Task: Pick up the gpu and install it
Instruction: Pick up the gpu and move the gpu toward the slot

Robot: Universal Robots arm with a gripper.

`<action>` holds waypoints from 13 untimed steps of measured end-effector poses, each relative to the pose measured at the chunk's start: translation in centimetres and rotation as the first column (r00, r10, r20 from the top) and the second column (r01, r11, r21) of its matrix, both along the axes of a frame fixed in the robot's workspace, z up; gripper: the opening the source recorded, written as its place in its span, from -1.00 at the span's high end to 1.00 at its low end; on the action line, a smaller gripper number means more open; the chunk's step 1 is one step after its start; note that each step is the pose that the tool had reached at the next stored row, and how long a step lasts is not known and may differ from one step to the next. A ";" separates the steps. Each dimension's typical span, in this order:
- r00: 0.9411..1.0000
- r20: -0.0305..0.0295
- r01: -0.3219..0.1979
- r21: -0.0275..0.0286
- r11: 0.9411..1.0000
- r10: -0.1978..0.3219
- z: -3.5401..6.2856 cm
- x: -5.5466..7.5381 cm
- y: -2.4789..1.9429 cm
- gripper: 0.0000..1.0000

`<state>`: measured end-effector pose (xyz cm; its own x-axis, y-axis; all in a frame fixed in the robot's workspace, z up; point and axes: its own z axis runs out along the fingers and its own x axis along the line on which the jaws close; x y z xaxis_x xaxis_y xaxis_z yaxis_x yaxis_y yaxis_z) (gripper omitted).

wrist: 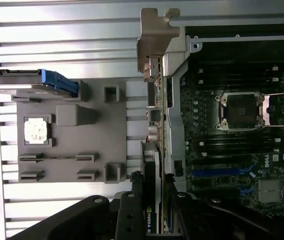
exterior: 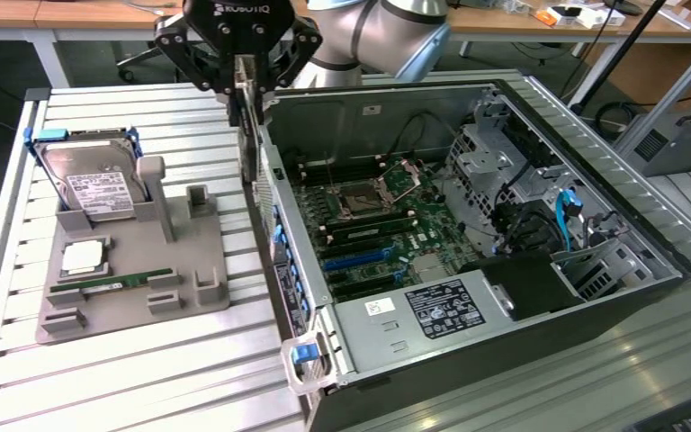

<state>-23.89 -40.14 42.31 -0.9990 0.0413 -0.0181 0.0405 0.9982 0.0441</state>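
Slatted tabletop (exterior: 141,378) carries the open computer case (exterior: 502,369); my gripper (exterior: 246,85) clamps the gpu (exterior: 251,144), hanging upright just outside the case's wall. Lowered misaligned, I fear it snags that wall.

I am holding the gpu (exterior: 247,135) in my gripper (exterior: 246,90) over the table (exterior: 141,378).
It is hanging beside the computer case (exterior: 370,112) wall, the case lying on the exterior view's right, the tray (exterior: 141,261) bearing the hard drive (exterior: 96,184) on its left.
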 end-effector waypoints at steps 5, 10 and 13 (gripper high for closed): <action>1.000 0.000 0.000 0.001 1.000 0.000 0.00 3.0 0.00 0.47; 1.000 0.000 0.000 0.002 1.000 0.000 0.00 5.2 0.00 0.47; 1.000 0.000 0.000 0.003 1.000 0.000 0.00 6.5 0.00 0.47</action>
